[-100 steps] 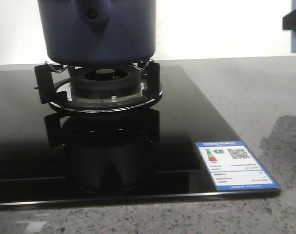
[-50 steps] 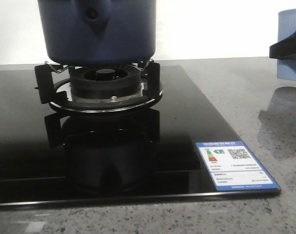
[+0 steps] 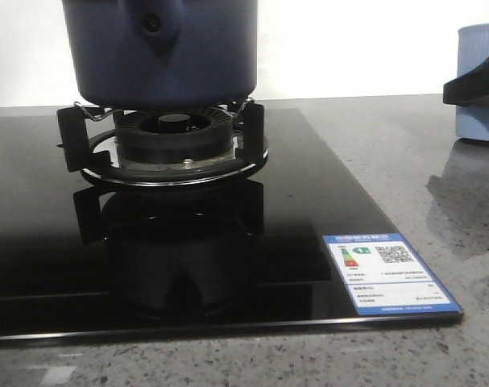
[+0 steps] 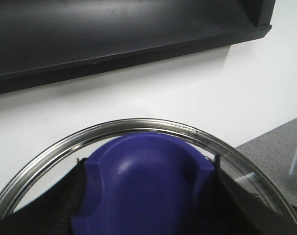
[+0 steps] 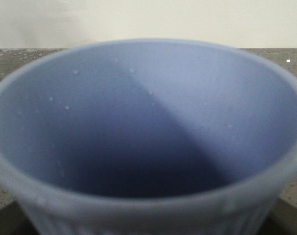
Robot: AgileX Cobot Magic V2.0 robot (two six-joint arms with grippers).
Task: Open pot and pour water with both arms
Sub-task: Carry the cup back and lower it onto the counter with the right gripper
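Observation:
The dark navy pot [image 3: 163,48] stands on the gas burner [image 3: 173,137], its handle stub with the small hole facing me; its top is out of frame. In the left wrist view my left gripper [image 4: 148,205] is shut on the blue knob [image 4: 148,171] of a glass lid with a metal rim [image 4: 138,123], held up in front of a white wall. My right gripper [image 3: 474,87] grips the pale blue cup [image 3: 479,48] at the far right, low over the grey counter. The cup [image 5: 148,127] fills the right wrist view and looks empty.
The black glass hob [image 3: 308,210] covers the left and middle of the grey counter [image 3: 437,161] and carries a blue-and-white energy label [image 3: 389,272] at its front right corner. A dark shelf [image 4: 114,34] hangs on the wall above the lid.
The right gripper and the pale blue cup have come further into view at the right edge and moved down toward the counter. The pot and burner have not moved.

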